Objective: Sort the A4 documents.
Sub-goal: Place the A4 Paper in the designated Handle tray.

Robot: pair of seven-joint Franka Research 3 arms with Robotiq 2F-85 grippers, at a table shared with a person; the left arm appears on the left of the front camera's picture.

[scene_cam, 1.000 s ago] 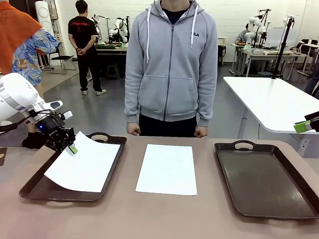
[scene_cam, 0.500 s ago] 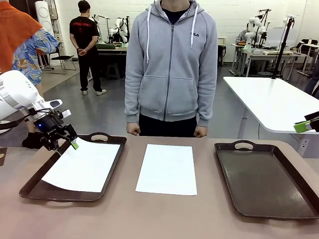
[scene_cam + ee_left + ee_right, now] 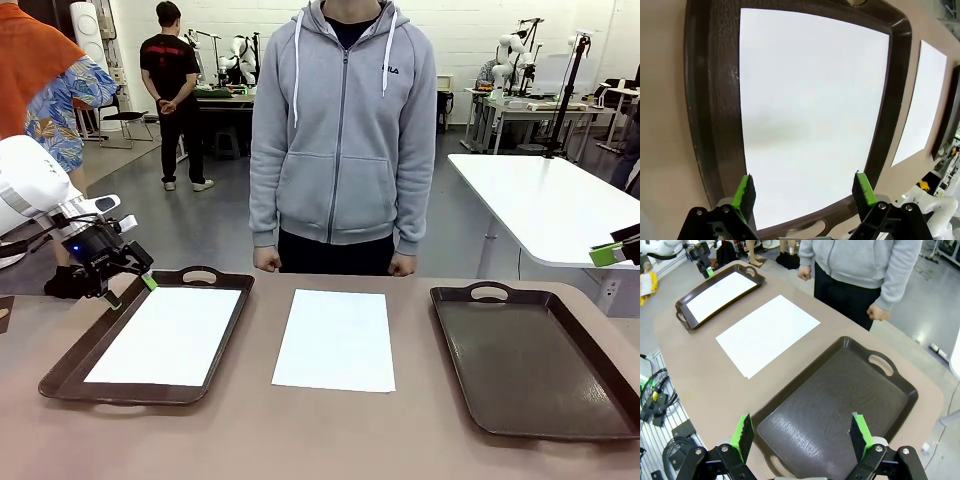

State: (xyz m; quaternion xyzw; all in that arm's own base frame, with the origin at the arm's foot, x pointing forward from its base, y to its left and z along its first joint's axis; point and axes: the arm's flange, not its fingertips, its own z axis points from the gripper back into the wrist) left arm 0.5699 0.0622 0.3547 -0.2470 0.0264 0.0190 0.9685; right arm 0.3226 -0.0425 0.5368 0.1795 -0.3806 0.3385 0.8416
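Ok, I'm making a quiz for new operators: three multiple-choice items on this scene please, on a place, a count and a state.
1. Where is the plain white paper sheet that is in no tray?
A. in the person's hand
B. on the tan tabletop between the left dark brown handled tray and the right tray
C. on the floor
2. How many white sheets lie on this table?
A. one
B. two
C. four
3. How does the left gripper, black and green, stand?
A. open, empty
B. shut on a sheet
C. shut on a tray handle
Answers: 1 B, it lies flat between the trays; 2 B, the second sheet lies in the left tray; 3 A, its jaws stand apart with nothing between them.
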